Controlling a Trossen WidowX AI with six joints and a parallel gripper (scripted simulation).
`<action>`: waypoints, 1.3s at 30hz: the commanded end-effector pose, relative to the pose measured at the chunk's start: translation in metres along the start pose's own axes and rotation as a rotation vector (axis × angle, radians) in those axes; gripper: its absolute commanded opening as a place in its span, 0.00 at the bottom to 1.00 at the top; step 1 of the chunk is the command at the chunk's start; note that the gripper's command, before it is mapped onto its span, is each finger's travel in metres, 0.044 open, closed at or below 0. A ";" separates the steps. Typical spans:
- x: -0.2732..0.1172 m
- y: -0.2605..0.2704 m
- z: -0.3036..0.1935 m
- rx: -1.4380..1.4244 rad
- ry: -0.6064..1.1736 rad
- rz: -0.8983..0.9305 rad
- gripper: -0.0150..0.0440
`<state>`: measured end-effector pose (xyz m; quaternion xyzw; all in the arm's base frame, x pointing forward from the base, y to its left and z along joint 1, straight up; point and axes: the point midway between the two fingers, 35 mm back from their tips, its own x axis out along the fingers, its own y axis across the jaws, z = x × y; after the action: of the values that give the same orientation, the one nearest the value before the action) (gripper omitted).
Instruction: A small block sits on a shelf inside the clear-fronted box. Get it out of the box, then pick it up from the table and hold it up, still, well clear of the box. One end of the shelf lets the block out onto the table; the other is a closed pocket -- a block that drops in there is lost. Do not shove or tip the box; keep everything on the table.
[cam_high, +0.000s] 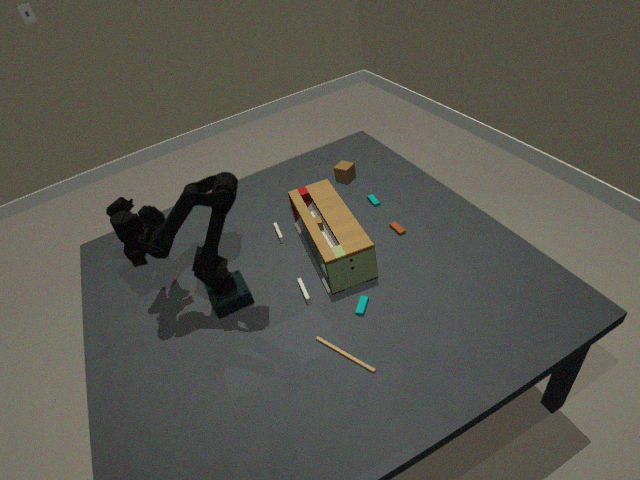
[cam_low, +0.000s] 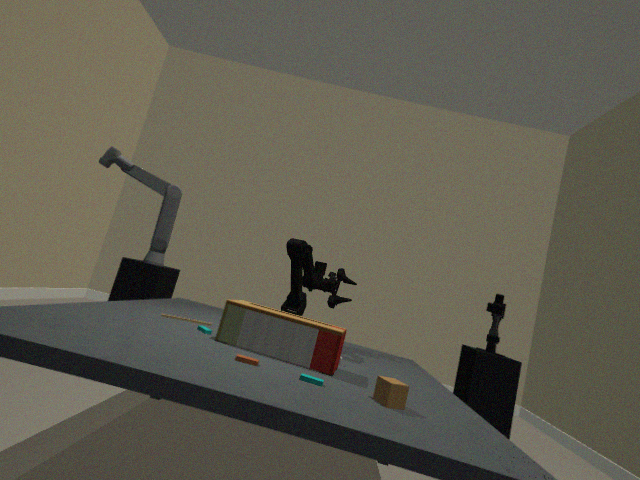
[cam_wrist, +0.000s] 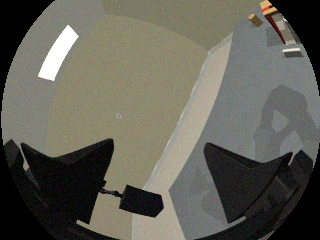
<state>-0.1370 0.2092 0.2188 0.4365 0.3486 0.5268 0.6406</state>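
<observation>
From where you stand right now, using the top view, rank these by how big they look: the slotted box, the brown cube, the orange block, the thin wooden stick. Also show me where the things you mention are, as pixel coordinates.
1. Slotted box (cam_high: 347, 219) (cam_low: 279, 338)
2. Unsure: brown cube (cam_high: 344, 172) (cam_low: 390, 393) (cam_wrist: 255, 20) is bulkier, wooden stick (cam_high: 345, 354) (cam_low: 186, 319) longer
3. Orange block (cam_high: 397, 228) (cam_low: 247, 360)
</observation>
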 end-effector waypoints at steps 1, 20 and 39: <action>0.002 0.000 0.000 -0.003 -0.003 -0.001 0.93; 0.156 -0.068 0.105 -0.189 -0.209 -0.438 0.93; 0.105 -0.207 0.301 0.216 -0.398 -1.133 0.93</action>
<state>0.2031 0.2758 0.1504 0.3149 0.4221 0.0588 0.8481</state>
